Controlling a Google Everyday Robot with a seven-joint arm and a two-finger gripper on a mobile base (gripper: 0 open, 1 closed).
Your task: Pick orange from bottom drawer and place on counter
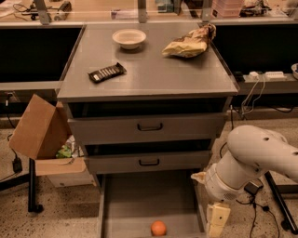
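Grey three-drawer cabinet on a speckled floor (60,211). The counter (149,86) carries a white bowl (129,38), a dark snack bar (107,72) and a crumpled chip bag (190,42). The bottom drawer (139,197) is pulled out. The orange (158,228) lies on its flat floor near the front, apart from both side walls. The gripper (217,222), on a white arm (253,160), hangs by the drawer's right wall, right of the orange and not touching it; it is open and empty. An open cardboard box (39,128) stands at left, with a pale worktop (93,10) behind.
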